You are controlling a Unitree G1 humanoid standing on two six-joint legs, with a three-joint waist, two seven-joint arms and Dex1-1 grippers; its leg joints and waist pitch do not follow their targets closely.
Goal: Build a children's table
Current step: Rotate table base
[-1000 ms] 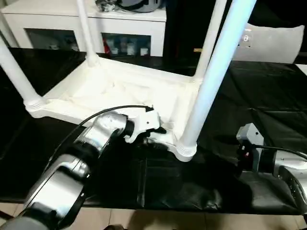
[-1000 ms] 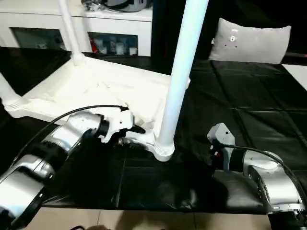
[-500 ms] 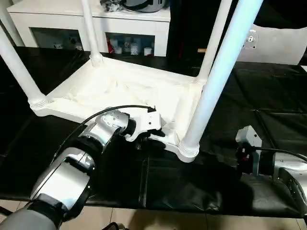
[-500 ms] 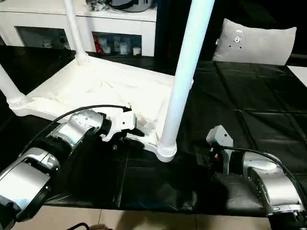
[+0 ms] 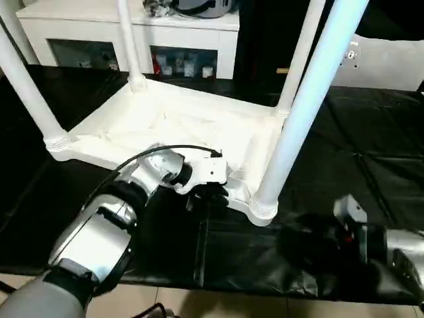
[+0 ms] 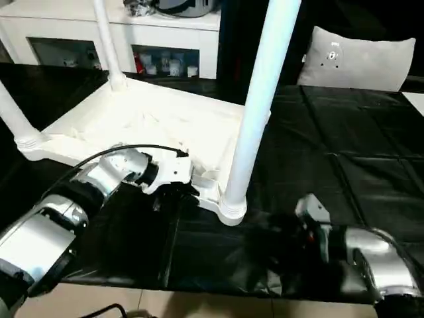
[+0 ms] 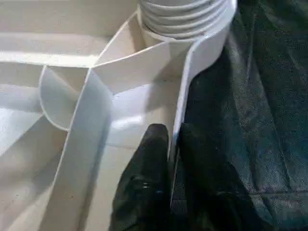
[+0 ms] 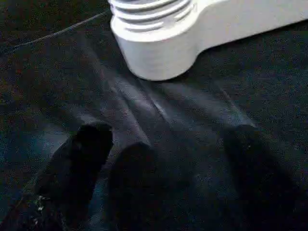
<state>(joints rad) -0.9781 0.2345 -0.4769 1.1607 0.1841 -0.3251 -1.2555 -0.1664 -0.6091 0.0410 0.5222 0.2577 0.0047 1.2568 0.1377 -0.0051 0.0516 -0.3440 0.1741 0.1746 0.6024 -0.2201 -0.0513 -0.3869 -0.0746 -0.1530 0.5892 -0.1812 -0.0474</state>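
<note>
Left gripper [image 7: 171, 144] jaws pinching upturned children's table [image 5: 179, 122] rim, right gripper [image 8: 163, 139] jaws spread, empty, near corner socket [image 8: 159, 43]

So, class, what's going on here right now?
A humanoid robot is assembling a white children's table, which lies upside down on a black worktable with four legs standing in its corner sockets. The left gripper pinches the table's near rim beside one socket. The right gripper is open over the black cover nearby, holding nothing.
</note>
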